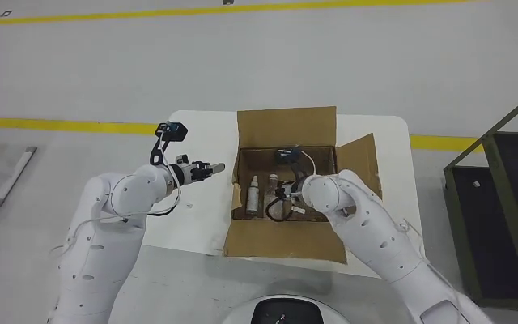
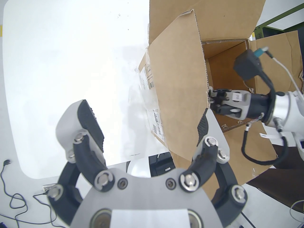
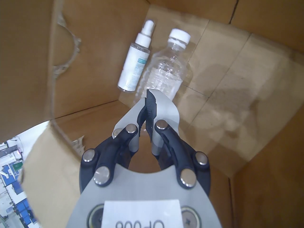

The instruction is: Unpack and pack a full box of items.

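Note:
An open cardboard box (image 1: 285, 130) stands on the white table (image 1: 202, 138), flaps spread. On its floor lie a white spray bottle (image 3: 136, 60) and a clear water bottle (image 3: 166, 69) with a white cap, side by side; from above they show as the spray bottle (image 1: 253, 194) and the clear bottle (image 1: 273, 190). My right gripper (image 3: 147, 100) is inside the box, shut with nothing in it, its tips just short of the clear bottle's base. My left gripper (image 2: 147, 122) hangs open and empty over the table, left of the box (image 2: 180, 91).
Bare white tabletop (image 2: 71, 67) lies left of the box. A dark green metal frame (image 1: 486, 227) stands on the floor to the right of the table. Cables (image 2: 14, 200) trail on the floor past the table's edge.

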Action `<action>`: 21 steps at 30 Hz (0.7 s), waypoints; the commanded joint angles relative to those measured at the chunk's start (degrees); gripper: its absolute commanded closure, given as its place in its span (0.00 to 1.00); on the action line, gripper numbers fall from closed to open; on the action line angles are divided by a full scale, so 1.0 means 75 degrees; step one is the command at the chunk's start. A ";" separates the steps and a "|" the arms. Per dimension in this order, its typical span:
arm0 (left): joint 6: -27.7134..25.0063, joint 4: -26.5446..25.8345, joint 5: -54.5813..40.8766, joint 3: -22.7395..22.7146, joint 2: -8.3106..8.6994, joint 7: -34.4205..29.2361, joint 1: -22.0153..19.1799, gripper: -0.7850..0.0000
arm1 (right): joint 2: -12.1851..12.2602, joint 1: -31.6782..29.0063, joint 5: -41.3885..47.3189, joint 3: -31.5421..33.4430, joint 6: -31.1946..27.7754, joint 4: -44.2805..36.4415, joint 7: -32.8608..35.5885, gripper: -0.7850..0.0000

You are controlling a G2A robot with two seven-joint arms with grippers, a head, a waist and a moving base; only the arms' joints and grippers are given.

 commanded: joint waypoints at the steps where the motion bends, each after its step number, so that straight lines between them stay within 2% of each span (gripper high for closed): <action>1: 0.0000 0.0000 0.0000 0.0000 0.0000 0.0000 0.0000 0.00 | 0.0152 -0.0365 0.0033 0.0602 0.0009 -0.0954 0.0196 1.00; 8: 0.0000 0.0000 0.0000 0.0000 0.0000 0.0000 0.0000 0.00 | 0.0645 -0.1822 0.0167 0.3239 -0.0132 -0.4176 0.0856 1.00; 13: 0.0000 0.0000 0.0000 0.0000 0.0000 0.0000 0.0000 0.00 | 0.0840 -0.2892 0.0524 0.5322 -0.0154 -0.5883 0.1002 1.00; 21: 0.0000 0.0000 0.0000 0.0000 0.0000 0.0000 0.0000 0.00 | 0.1001 -0.4458 0.0317 0.8210 -0.0343 -0.6883 0.1266 1.00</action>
